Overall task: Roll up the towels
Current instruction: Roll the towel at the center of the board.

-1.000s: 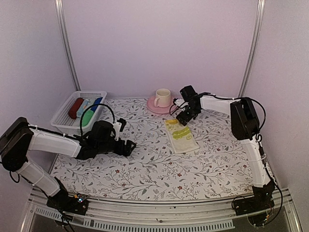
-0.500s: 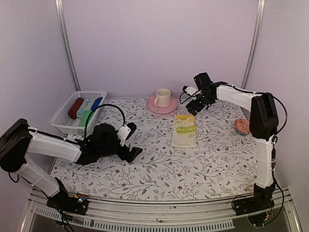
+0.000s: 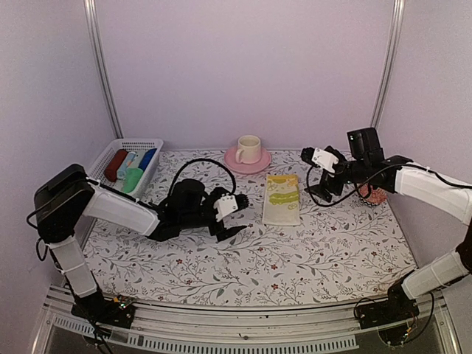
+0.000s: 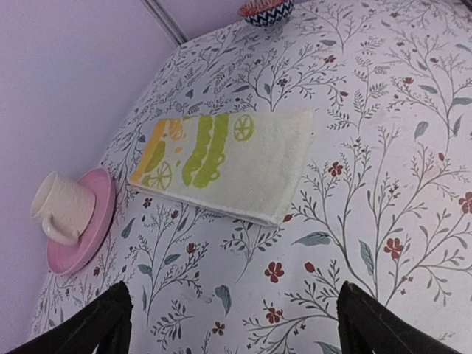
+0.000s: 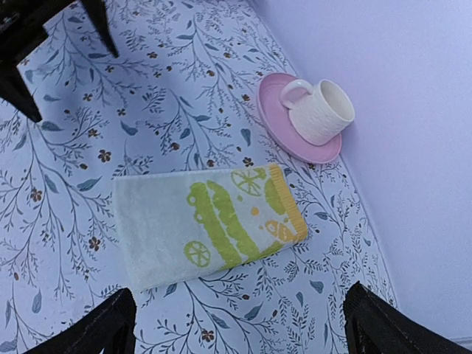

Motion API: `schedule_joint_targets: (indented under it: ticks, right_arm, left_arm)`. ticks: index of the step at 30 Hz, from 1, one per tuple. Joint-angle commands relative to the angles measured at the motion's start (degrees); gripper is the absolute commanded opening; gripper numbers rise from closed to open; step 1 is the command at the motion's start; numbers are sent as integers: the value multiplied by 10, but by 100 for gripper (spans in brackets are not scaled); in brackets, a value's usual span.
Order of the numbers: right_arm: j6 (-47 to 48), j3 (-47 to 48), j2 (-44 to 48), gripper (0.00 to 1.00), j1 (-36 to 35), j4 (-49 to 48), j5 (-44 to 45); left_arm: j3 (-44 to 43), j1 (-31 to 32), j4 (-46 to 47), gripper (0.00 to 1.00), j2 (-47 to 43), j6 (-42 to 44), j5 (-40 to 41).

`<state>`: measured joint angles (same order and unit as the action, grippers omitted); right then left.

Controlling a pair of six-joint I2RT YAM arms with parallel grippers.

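Note:
The pale yellow towel (image 3: 282,199) with green printed marks lies flat and folded in the middle of the table. It also shows in the left wrist view (image 4: 221,162) and the right wrist view (image 5: 206,225). A bright green towel (image 3: 133,179) lies rolled in the basket. My left gripper (image 3: 234,215) stands open just left of the yellow towel, nothing between its fingers (image 4: 369,321). My right gripper (image 3: 313,175) hangs open to the towel's right, above the table, its fingers (image 5: 99,328) empty.
A white basket (image 3: 97,177) at the back left holds dark red, pale blue and deep blue rolls. A cream cup (image 3: 248,147) stands on a pink saucer (image 3: 234,161) behind the towel. A patterned bowl (image 3: 374,195) sits at the right.
The right gripper left the towel's far end and swung out to its right; the towel now lies straight. The left arm reached right, up to the towel's left side.

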<state>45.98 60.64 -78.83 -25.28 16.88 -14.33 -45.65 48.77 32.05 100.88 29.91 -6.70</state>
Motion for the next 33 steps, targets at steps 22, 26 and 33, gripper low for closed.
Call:
schedule_joint_targets:
  ticks: [22,26,33]
  right_arm:
    - [62,-115,42,99,0,-117,-35]
    - [65,-119,52,99,0,-118,-40]
    - [67,-122,61,99,0,-118,-50]
  left_arm:
    - [-258,84,-156,52,275,289,116]
    - [-268,85,-144,56,293,291,156]
    - [-283,83,-159,53,308,290,183]
